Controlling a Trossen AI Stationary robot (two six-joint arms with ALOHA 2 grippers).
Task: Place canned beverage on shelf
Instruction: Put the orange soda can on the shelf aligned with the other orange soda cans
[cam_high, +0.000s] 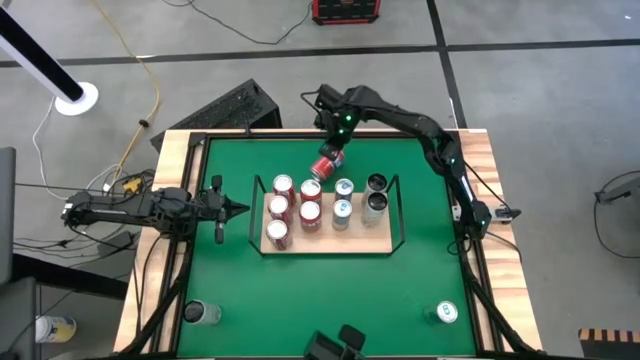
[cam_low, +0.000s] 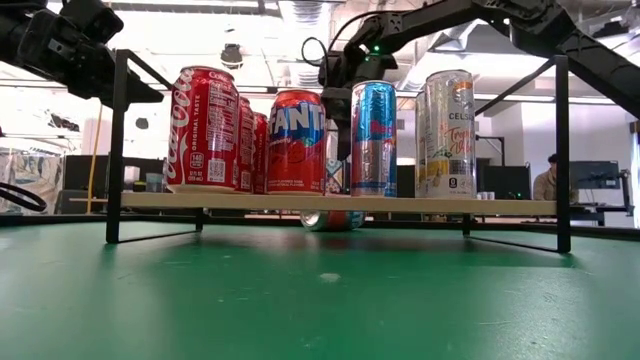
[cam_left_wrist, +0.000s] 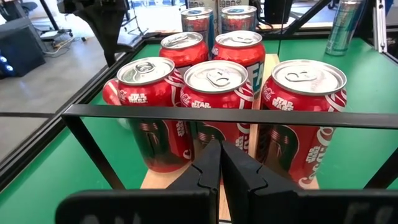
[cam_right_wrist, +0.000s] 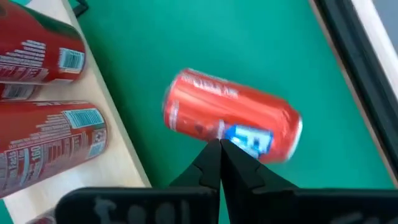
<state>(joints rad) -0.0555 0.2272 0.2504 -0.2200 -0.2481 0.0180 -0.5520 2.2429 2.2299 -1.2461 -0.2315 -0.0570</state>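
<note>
A red Fanta can (cam_right_wrist: 233, 124) lies on its side on the green table just beyond the far edge of the shelf (cam_high: 325, 243). The low view shows this can (cam_low: 330, 220) under the shelf board (cam_low: 500, 205). My right gripper (cam_right_wrist: 219, 149) is shut and points steeply down just above the can (cam_high: 325, 167), touching nothing. Several upright cans stand on the shelf: red ones (cam_left_wrist: 217, 93) on its left half, blue (cam_low: 373, 140) and silver ones (cam_low: 448, 135) on its right half. My left gripper (cam_left_wrist: 219, 155) is shut and waits level at the shelf's left wire rail (cam_left_wrist: 186, 115).
One can (cam_high: 203, 313) stands at the table's near left corner and another (cam_high: 445, 314) at the near right. The table has raised wooden edges (cam_high: 180, 160). Green table in front of the shelf is free (cam_low: 320, 300).
</note>
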